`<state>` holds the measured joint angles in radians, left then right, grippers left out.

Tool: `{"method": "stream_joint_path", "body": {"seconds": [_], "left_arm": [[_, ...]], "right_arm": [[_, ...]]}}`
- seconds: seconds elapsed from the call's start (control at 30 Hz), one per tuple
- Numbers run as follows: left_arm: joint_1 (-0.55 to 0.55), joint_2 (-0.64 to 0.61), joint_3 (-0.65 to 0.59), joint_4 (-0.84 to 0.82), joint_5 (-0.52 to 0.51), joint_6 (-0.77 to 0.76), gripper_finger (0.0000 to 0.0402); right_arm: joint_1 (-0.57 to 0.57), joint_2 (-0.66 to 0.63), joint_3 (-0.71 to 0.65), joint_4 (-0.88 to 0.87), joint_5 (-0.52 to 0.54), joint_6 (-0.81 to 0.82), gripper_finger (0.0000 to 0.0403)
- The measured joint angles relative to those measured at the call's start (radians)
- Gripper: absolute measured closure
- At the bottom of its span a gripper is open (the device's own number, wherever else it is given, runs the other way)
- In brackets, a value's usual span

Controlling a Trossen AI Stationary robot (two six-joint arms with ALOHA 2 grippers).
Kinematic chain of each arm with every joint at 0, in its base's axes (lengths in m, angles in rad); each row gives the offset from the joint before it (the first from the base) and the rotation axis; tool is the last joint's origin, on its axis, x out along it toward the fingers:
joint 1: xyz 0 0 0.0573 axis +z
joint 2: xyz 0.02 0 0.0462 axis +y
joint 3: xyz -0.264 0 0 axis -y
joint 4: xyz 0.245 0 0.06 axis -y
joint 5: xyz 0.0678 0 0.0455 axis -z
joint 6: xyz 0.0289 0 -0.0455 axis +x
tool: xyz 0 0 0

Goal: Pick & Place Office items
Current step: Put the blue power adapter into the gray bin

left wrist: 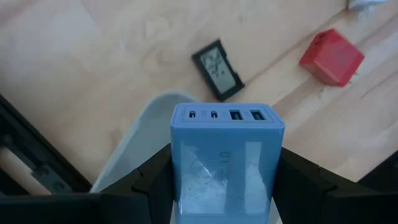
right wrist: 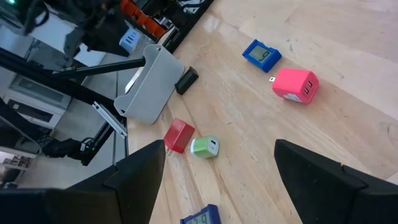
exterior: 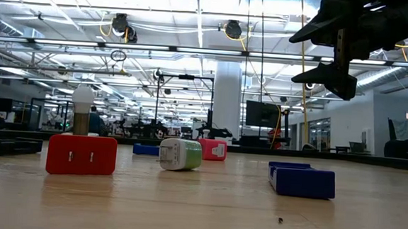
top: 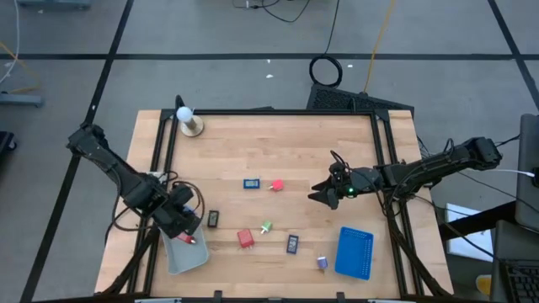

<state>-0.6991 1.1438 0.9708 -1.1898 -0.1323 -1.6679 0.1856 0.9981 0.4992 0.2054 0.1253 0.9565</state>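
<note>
The left gripper [left wrist: 221,186] clamps a light-blue charger [left wrist: 226,158] by its flat sides above the grey tray [left wrist: 140,140]; rigid, smooth plastic, likely slippery; the right gripper [right wrist: 217,168] hangs open.

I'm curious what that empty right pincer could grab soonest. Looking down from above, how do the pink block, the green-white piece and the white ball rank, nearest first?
From the right pincer:
1. Pink block, just beside it toward table centre.
2. Green-white piece, farther toward the front edge.
3. White ball, at the far back-left corner.

Charger [left wrist: 227,158] above tray [top: 184,255] — other items [top: 245,239] lie right.
</note>
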Motion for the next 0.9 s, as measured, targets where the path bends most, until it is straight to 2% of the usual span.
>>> {"method": "stream_joint_path", "body": {"seconds": [0.33,0.5,0.9], "left_arm": [[-0.074,-0.013,-0.130,0.082,0.004,-0.122,0.0193],[-0.097,-0.013,-0.184,0.095,0.054,-0.161,0.0193],[-0.104,-0.013,-0.210,0.089,0.042,-0.198,0.0192]], "right_arm": [[0.000,0.000,0.000,0.000,0.000,0.026,0.0110],[0.000,0.000,0.000,0.000,0.000,0.026,0.0110],[0.000,0.000,0.000,0.005,0.003,0.049,0.0110]]}}
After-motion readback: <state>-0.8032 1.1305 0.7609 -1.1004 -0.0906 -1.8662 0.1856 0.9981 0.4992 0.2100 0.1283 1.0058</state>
